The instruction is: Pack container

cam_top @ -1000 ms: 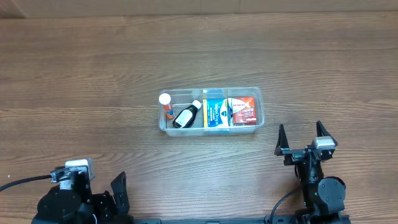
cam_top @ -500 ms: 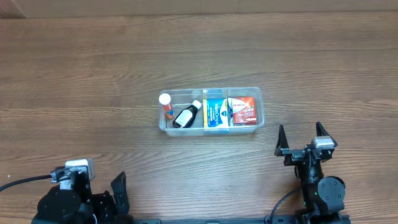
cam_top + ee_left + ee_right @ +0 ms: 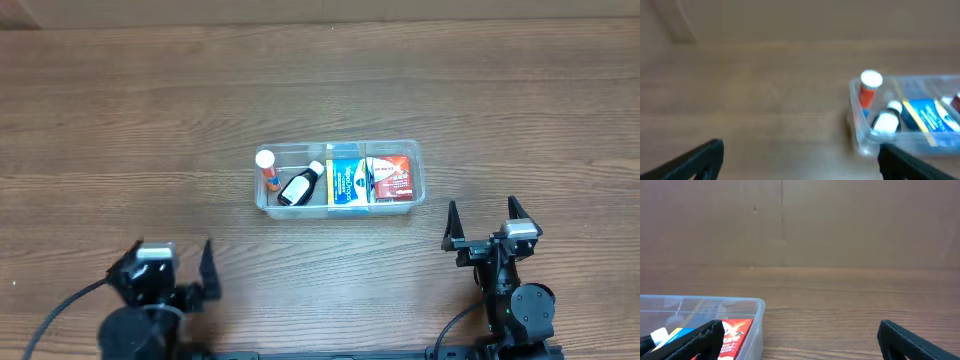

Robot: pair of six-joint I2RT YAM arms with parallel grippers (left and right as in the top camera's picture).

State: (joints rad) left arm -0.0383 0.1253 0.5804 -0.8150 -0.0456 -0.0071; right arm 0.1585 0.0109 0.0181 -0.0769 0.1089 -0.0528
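The clear plastic container (image 3: pixel 420 170) sits mid-table. Inside are an orange bottle with a white cap (image 3: pixel 266 167), a dark bottle with a white cap (image 3: pixel 298 186), a blue box (image 3: pixel 349 181) and a red box (image 3: pixel 392 175). My left gripper (image 3: pixel 170 256) is open and empty, near the front left, apart from the container. In the left wrist view the container (image 3: pixel 856 107) is to the right, with the orange bottle (image 3: pixel 870 90) showing. My right gripper (image 3: pixel 485 220) is open and empty, front right of the container. The right wrist view shows the container's corner (image 3: pixel 760 311) and the red box (image 3: pixel 735 335).
The wooden table (image 3: pixel 120 120) is bare around the container. A wall rises beyond the far table edge in the right wrist view (image 3: pixel 840 225).
My left arm has swung up and to the right, toward the container, and its view is blurred. The right arm and the container have not moved.
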